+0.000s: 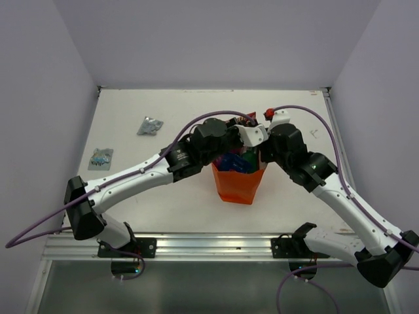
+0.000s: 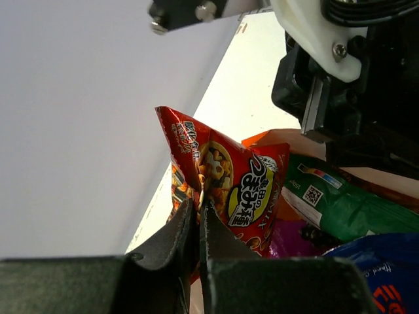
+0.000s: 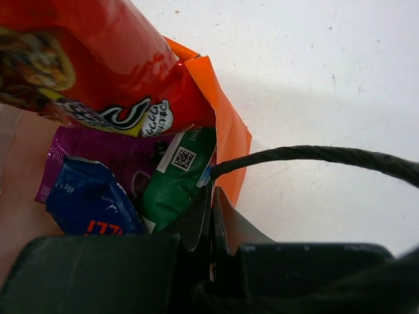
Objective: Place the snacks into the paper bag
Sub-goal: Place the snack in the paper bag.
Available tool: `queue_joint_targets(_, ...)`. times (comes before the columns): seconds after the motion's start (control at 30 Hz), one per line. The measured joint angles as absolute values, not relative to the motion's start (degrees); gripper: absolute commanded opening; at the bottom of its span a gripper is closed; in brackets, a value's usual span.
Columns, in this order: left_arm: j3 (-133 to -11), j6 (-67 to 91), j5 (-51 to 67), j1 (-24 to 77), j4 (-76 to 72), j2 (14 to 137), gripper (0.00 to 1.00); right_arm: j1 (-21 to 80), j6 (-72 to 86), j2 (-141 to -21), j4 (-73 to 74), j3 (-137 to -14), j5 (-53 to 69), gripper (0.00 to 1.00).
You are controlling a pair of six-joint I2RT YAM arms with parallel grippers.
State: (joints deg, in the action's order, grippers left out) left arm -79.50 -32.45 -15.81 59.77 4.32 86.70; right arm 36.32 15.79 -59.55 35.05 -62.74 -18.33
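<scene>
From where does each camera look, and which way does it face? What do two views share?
Top external: above and behind the arms, looking down on the table; both arms show, meeting over the orange paper bag.
Left wrist: on the left arm, looking along the left gripper, shut on the red packet, towards the bag.
Right wrist: on the right arm, looking along the right gripper, shut on the bag's rim, into the bag.
Shared: both wrist views show the red packet, green packet and blue packet.
</scene>
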Motion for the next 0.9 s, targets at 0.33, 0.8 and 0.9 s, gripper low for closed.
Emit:
queue_joint_targets(0.33, -84.95, -30.17, -0.16, 56.36, 18.37, 80.9, 0.0, 36.32, 15.53, -57.67, 35.92, -62.63, -17.1, 0.0)
queue_joint_targets(0.8, -96.77, -23.2, 19.97, 47.48, 34.83, 91.81, 0.0, 36.25, 15.51, -57.6, 36.4, -62.57, -16.97, 0.0)
queue_joint_targets(0.9, -97.32, -21.56, 19.99, 46.76, 38.06, 94.96, 0.0, 36.25, 15.49, -57.6, 36.4, -62.54, -16.99, 0.0)
